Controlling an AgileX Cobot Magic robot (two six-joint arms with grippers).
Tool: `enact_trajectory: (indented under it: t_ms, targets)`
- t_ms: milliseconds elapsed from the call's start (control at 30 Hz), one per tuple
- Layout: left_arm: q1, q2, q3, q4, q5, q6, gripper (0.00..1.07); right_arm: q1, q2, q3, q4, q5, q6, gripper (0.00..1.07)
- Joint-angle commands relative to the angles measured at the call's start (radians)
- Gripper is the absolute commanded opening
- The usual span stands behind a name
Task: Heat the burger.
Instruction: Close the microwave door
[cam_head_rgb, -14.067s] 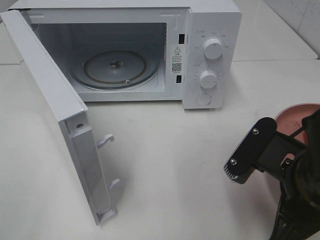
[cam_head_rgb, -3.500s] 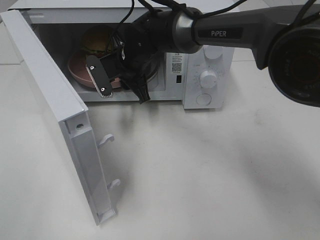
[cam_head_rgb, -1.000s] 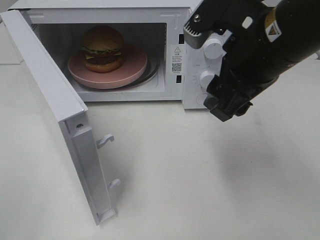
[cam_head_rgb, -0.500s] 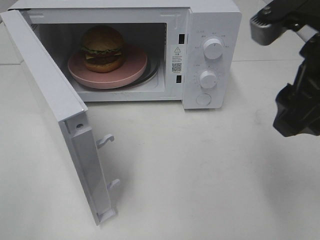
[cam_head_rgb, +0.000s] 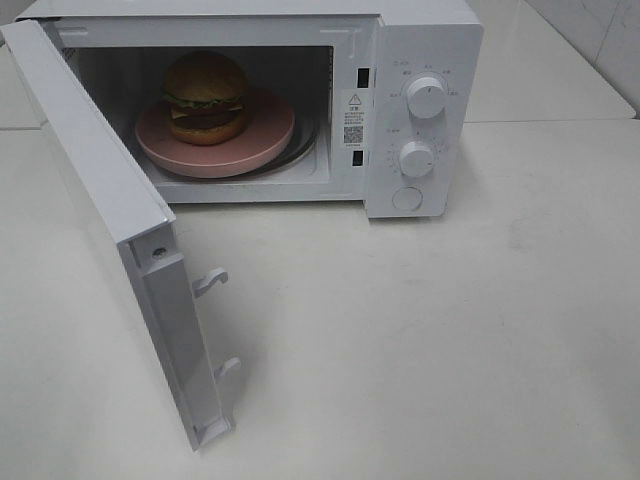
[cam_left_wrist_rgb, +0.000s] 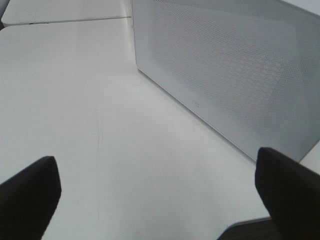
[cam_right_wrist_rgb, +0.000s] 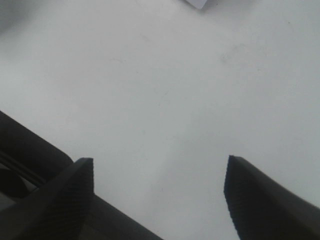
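Burger (cam_head_rgb: 206, 97) sits on pink plate (cam_head_rgb: 270, 135) inside microwave (cam_head_rgb: 425, 40), toward plate's back edge on the door side; door (cam_head_rgb: 100, 190) swung wide. L gripper (cam_left_wrist_rgb: 159, 195) jaws spread wide, nothing btwn, near door's outer face. R gripper (cam_right_wrist_rgb: 159, 172) jaws apart, empty, over bare table (cam_head_rgb: 450, 330). Open room across table's front & right edge. Only fingertips of each gripper show; rest cut off.

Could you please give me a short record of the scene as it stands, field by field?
burger: inside the microwave, on the plate
plate: pink, round
door: swung wide open
left hand: open, empty, near the door's outer face
right hand: open, empty, above the table
not yet done: door shut, dials set
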Motion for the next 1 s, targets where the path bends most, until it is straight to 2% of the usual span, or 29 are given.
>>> enact_trajectory:
  t_ms: [33, 67, 167, 267, 333, 833, 1000]
  targets:
    - [-0.002, -0.005, 0.0, 0.002, -0.014, -0.003, 0.98, -0.002, -0.097, 0.032, -0.003, 0.009, 0.01, 0.71]
    - [-0.002, -0.005, 0.0, 0.002, -0.014, -0.003, 0.98, -0.002, -0.141, 0.072, -0.008, 0.007, 0.011, 0.71]
    - [-0.002, -0.005, 0.0, 0.002, -0.014, -0.003, 0.98, -0.005, -0.161, 0.094, -0.008, 0.007, 0.015, 0.71]
    - [-0.002, -0.005, 0.0, 0.002, -0.014, -0.003, 0.98, -0.048, -0.218, 0.154, -0.003, 0.0, 0.017, 0.71]
    - [-0.002, -0.005, 0.0, 0.002, -0.014, -0.003, 0.98, -0.132, -0.306, 0.213, 0.001, -0.008, 0.008, 0.71]
    - [-0.002, -0.005, 0.0, 0.002, -0.014, -0.003, 0.98, -0.35, -0.602, 0.321, 0.06, -0.029, 0.002, 0.71]
    - [-0.002, -0.005, 0.0, 0.002, -0.014, -0.003, 0.98, -0.426, -0.717, 0.396, 0.094, -0.094, 0.002, 0.71]
